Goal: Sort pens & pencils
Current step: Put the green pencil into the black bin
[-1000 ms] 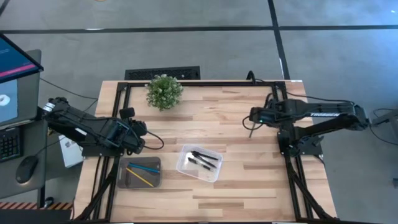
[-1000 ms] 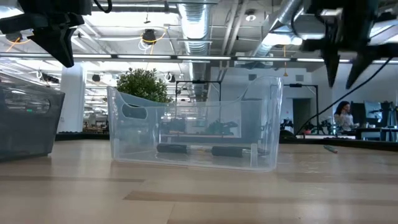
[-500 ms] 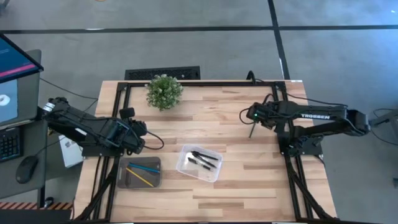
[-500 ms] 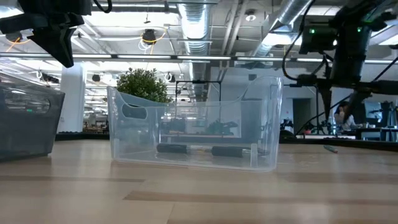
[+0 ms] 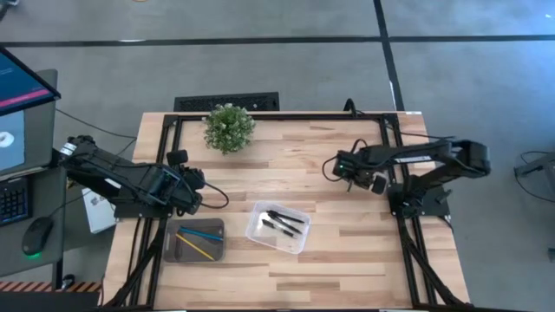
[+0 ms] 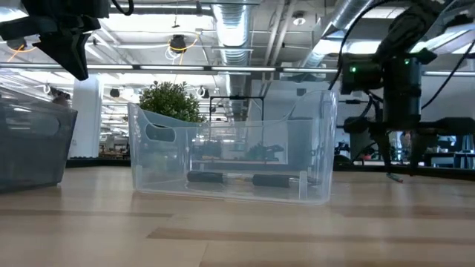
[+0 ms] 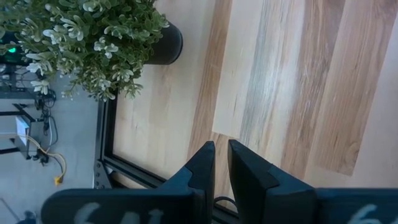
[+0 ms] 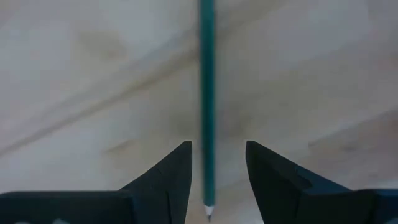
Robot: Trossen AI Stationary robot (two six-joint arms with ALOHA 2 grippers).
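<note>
A thin dark-green pencil (image 8: 206, 93) lies flat on the wood, its tip (image 8: 208, 214) toward the wrist camera. My right gripper (image 8: 217, 165) points down over it, open, one finger on either side, apart from it. From table height the pencil (image 6: 393, 176) shows below that gripper (image 6: 397, 152). Several black pens (image 5: 283, 223) lie in a clear bin (image 5: 253, 232). A blue and a yellow pencil (image 5: 199, 239) lie in a grey tray (image 5: 177, 253). My left gripper (image 5: 196, 186) hovers shut at the table's left side, beyond the tray.
A potted plant (image 5: 229, 127) stands near the far edge, left of centre. The clear bin (image 6: 230, 148) sits mid-table toward the near edge, the grey tray (image 6: 33, 148) to its left. Bare wood lies between the bin and the right arm's base (image 5: 421, 201).
My right gripper has tipped from a steep slant to pointing almost straight down and has dropped toward the table over the green pencil, shifting slightly toward the table's left. The arm has folded in closer to its base. The pencil has stayed where it lay.
</note>
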